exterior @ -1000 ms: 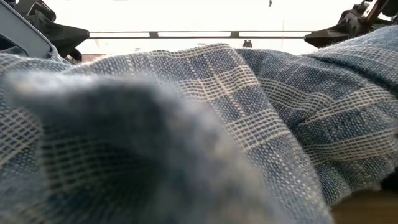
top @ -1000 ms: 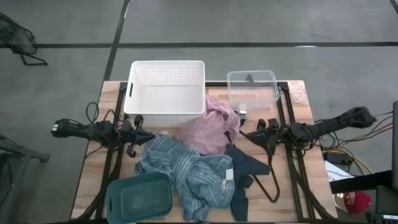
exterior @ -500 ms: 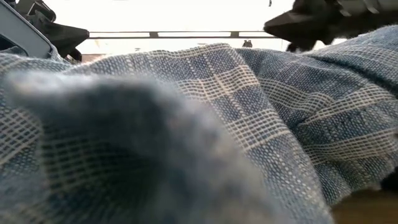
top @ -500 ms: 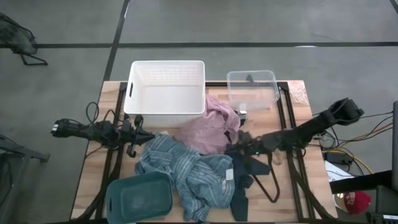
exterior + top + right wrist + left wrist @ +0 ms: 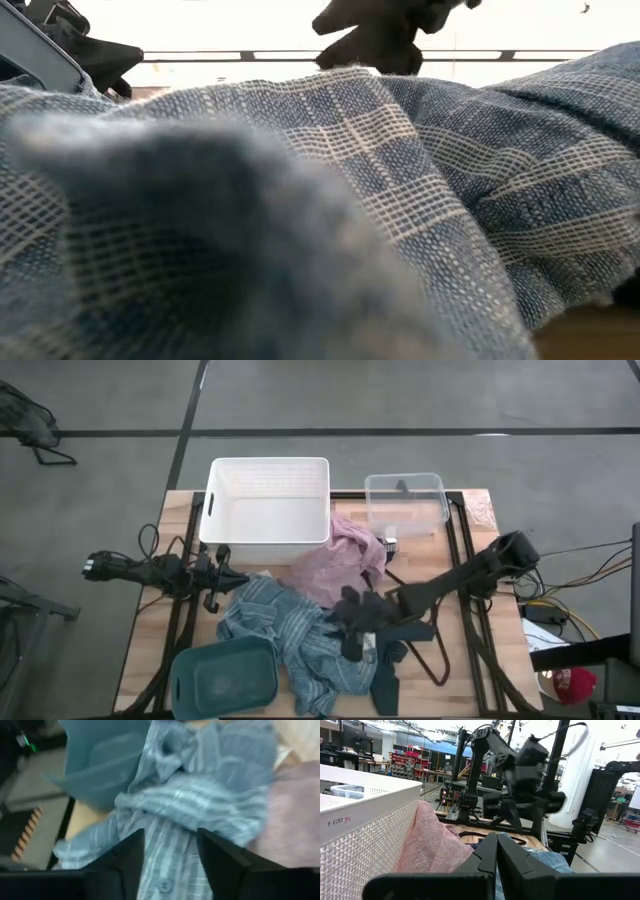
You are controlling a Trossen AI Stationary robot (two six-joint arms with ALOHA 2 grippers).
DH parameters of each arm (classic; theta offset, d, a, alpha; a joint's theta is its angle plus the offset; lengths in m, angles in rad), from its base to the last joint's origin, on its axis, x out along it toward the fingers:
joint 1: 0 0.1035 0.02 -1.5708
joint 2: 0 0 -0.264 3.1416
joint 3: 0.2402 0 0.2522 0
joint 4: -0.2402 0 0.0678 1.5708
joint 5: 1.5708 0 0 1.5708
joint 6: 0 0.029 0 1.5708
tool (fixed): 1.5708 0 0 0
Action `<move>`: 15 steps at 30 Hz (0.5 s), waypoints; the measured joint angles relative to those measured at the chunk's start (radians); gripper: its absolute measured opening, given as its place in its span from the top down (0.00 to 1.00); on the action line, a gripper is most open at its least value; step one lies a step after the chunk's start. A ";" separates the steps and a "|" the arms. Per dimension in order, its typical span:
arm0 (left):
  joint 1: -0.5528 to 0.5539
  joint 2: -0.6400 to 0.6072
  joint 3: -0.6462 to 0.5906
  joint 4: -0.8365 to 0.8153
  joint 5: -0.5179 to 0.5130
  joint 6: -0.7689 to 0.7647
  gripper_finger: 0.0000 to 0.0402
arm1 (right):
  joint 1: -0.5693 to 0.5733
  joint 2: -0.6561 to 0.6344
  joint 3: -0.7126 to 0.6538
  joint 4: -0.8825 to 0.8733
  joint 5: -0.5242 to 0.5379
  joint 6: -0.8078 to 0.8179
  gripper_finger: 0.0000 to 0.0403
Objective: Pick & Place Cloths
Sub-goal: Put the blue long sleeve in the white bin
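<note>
The cloths lie in a heap at the table's middle. A pink garment (image 5: 345, 560) leans on the white basket, a blue-grey striped shirt (image 5: 295, 632) is spread toward the near edge, and a dark navy garment (image 5: 392, 660) lies to its right. My right gripper (image 5: 350, 622) hangs open just over the striped shirt (image 5: 200, 795), its fingers pointing down and apart above the folds. It also shows over the shirt's ridge (image 5: 375, 35) in the low view. My left gripper (image 5: 215, 575) waits shut at the table's left, beside the basket.
A white basket (image 5: 268, 510) and a clear bin (image 5: 405, 503) stand at the far edge, and a teal bin (image 5: 222, 678) stands at the near left. A thin black wire hanger (image 5: 437, 660) lies by the navy garment. The shirt fills the low view.
My right arm has stretched out from the table's right side toward the left and near edges. It has carried its gripper over the pink and navy garments to above the striped shirt. The gripper has tipped downward and its fingers have spread apart. The cloths have not moved.
</note>
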 joint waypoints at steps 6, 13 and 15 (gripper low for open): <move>0.000 0.000 0.000 0.000 0.000 0.000 0.97 | 0.024 0.178 0.210 -0.237 0.008 0.002 0.39; 0.000 0.000 0.000 0.000 0.000 0.000 0.97 | 0.024 0.349 0.385 -0.376 0.006 -0.019 0.32; 0.000 0.000 0.000 0.000 0.000 0.000 0.97 | 0.024 0.389 0.421 -0.394 0.004 -0.037 0.32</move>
